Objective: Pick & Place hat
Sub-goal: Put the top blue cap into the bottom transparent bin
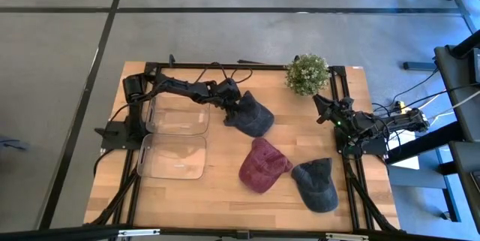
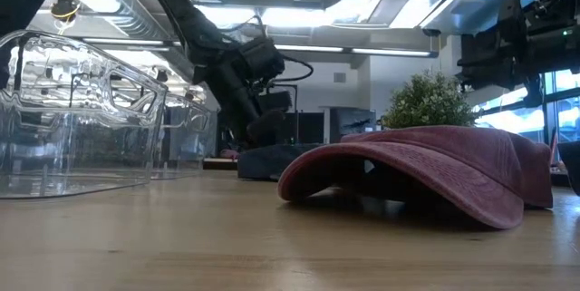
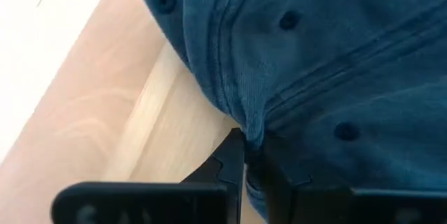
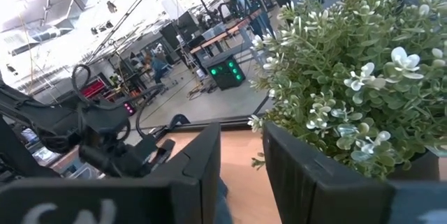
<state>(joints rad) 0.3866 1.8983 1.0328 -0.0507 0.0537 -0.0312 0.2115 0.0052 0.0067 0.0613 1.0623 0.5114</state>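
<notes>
Three caps lie on the table. A dark blue cap (image 1: 250,115) (image 3: 335,56) is at the far middle, a maroon cap (image 1: 262,164) (image 2: 426,169) lies nearer on its brim and crown, and a grey-blue cap (image 1: 316,183) sits near the right. My left gripper (image 1: 231,103) (image 3: 244,161) reaches from the left and is shut on the dark blue cap's left edge. My right gripper (image 1: 322,110) (image 4: 241,165) waits at the right side beside the plant, slightly open and touching nothing. My left gripper pinches the dark blue cap's edge (image 3: 246,135), on the cap's left side, between its two fingers (image 3: 227,165). The fingers slant down from the table's left. The fabric rises to the fingers while the rest of the cap (image 2: 272,160) lies on the table.
Two clear plastic bins (image 1: 178,113) (image 1: 174,156) stand at the left, below the left arm and nearer; they show large in the low view (image 2: 82,110). A small potted plant (image 1: 307,73) (image 4: 349,77) stands at the far right. Bare wood lies along the near edge.
</notes>
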